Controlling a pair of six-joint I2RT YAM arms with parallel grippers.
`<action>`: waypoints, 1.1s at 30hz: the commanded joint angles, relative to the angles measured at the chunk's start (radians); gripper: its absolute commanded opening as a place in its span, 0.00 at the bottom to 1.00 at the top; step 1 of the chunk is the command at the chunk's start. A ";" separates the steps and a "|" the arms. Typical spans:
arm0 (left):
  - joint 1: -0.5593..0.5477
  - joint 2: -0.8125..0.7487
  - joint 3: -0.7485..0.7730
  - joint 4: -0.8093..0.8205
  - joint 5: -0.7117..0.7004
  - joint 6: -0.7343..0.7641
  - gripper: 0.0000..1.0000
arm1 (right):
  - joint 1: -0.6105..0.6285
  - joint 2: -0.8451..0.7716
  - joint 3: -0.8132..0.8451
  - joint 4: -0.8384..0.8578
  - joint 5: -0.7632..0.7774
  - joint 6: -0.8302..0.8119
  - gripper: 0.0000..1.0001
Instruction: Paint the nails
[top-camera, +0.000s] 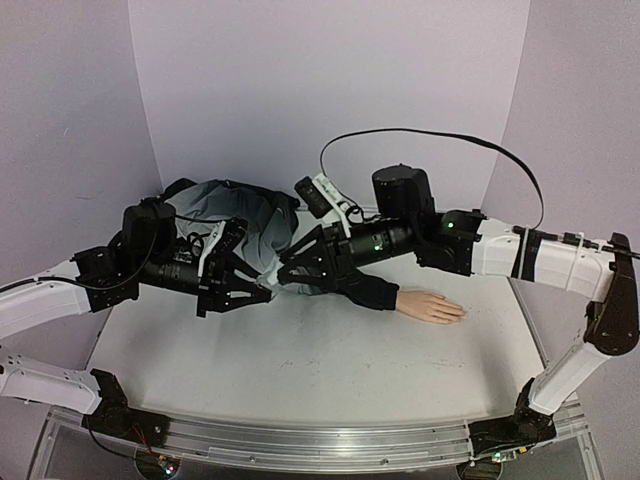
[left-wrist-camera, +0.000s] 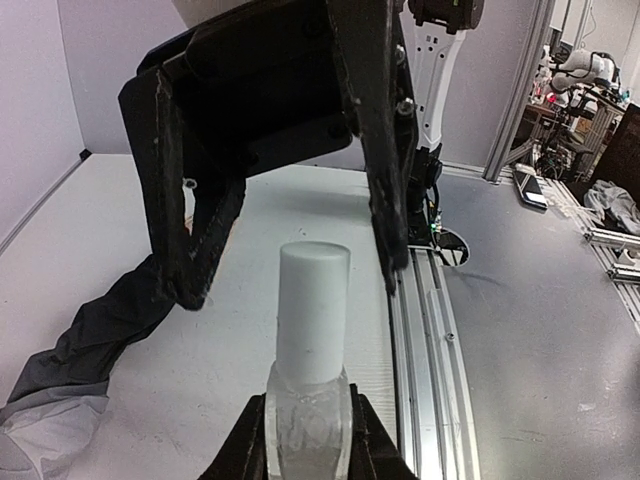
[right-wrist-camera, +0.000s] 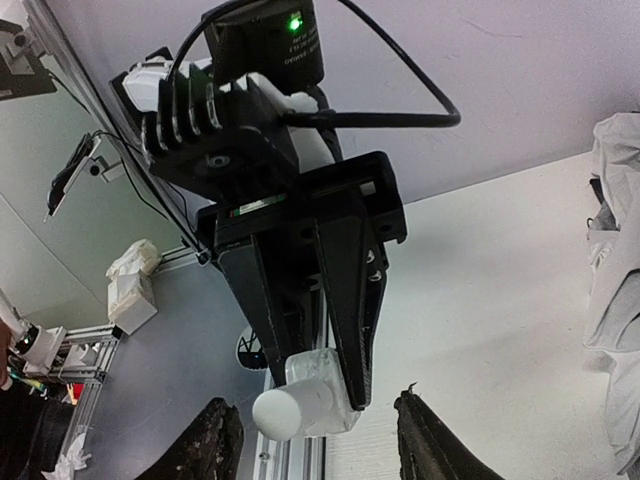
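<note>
Left claw (left-wrist-camera: 307, 402) is clamped on the body of a small whitish bottle (left-wrist-camera: 308, 440), one dark finger on each side, so that the white cap (left-wrist-camera: 312, 300) juts out past the fingertips toward the other arm. Right claw (right-wrist-camera: 315, 402) faces it tip to tip with its jaws spread wide. The cap lies in the gap between those spread fingers, or just ahead of them, and touches neither one; how far in it reaches I cannot tell. Both claws hang above the pale table (top-camera: 300, 370) near its middle. To their right, under the right arm, the hand (top-camera: 430, 305) lies flat on the table, palm down, its fingers pointing right and away from the claws. The nails (top-camera: 458, 314) are at those fingertips and are too small to make out. A dark sleeve (top-camera: 365, 290) runs from the wrist back under the right claw to the grey jacket (top-camera: 235, 205) heaped behind the left arm. Beyond that stands a lilac wall (top-camera: 330, 90).
</note>
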 joint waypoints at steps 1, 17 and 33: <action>0.003 -0.002 0.050 0.052 0.028 -0.008 0.00 | 0.021 0.030 0.069 0.046 -0.067 -0.023 0.50; 0.004 -0.009 0.050 0.053 0.026 -0.008 0.00 | 0.057 0.061 0.097 0.064 -0.049 0.009 0.19; 0.037 -0.165 -0.052 0.220 -0.440 -0.093 0.00 | 0.175 0.152 -0.039 0.317 0.440 0.330 0.00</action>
